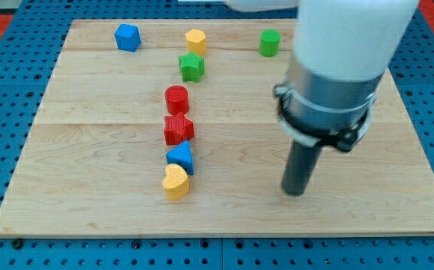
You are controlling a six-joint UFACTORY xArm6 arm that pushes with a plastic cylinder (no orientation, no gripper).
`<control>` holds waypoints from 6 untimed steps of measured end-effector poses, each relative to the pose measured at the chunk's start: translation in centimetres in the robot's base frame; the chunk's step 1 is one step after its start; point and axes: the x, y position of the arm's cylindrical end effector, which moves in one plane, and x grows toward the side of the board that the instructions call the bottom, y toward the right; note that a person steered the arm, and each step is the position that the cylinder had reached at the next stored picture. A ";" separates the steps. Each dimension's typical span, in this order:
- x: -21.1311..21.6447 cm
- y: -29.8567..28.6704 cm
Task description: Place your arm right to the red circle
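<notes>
The red circle [176, 99] is a short red cylinder left of the board's middle. My tip [295, 192] rests on the board toward the view's lower right, far to the right of the red circle and lower than it. It touches no block. A red star [178, 129] lies just below the red circle.
A blue triangle [180, 157] and a yellow heart [176, 181] continue the column below the red star. A green star [191, 67], a yellow hexagon [196, 40], a blue cube [128, 37] and a green circle [269, 43] lie near the top of the wooden board [89, 150].
</notes>
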 end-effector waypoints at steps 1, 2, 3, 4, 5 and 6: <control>-2.4 1.2; -3.6 1.2; -4.3 1.3; -5.7 -1.2; -8.8 -4.7; -15.0 -5.0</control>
